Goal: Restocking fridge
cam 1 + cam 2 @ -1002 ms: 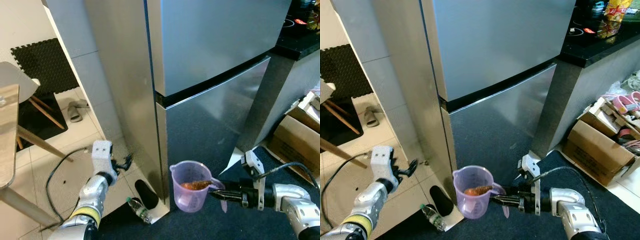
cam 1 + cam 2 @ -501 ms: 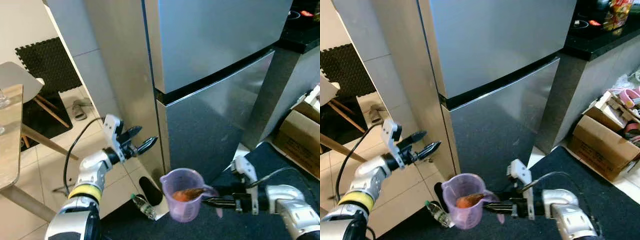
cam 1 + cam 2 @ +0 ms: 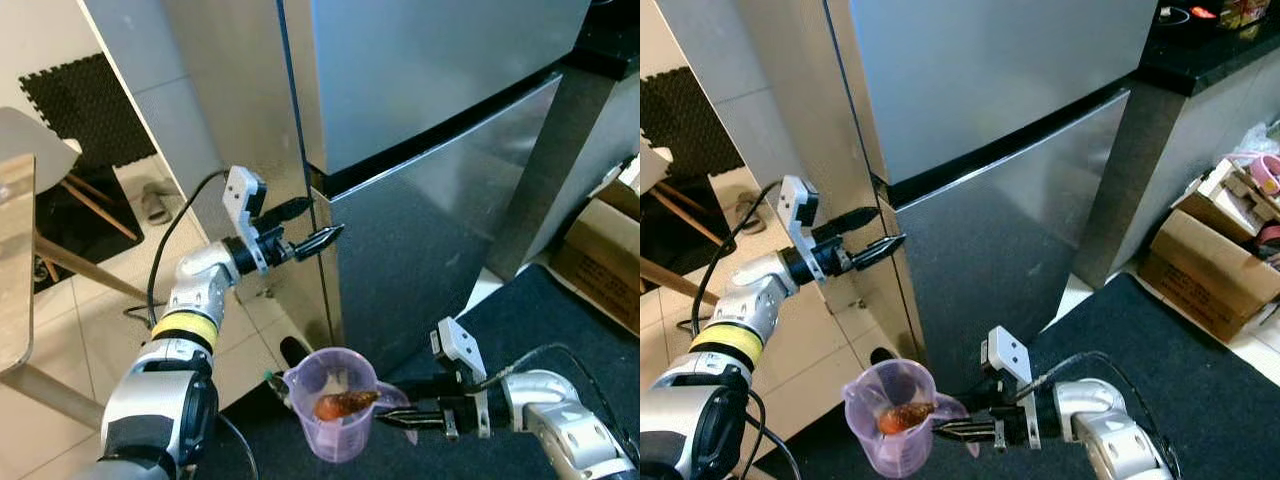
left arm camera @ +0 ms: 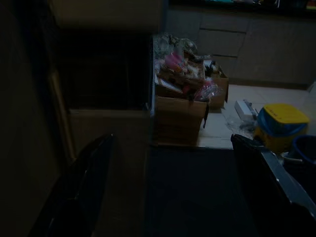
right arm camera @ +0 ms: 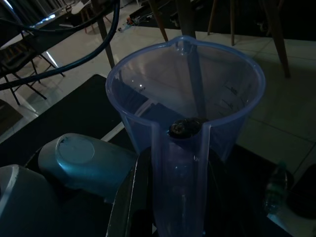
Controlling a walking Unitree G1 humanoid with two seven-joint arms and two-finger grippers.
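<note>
Fridge [image 3: 420, 130] stood shut ahead, and the left gripper [image 3: 318, 226], fingers spread apart, hovered at the seam between its two doors. The right gripper [image 3: 402, 417] was clamped on the handle of a purple jug [image 3: 335, 405] with an orange lump inside, held low before the lower door, above the dark mat [image 3: 560, 320].
</note>
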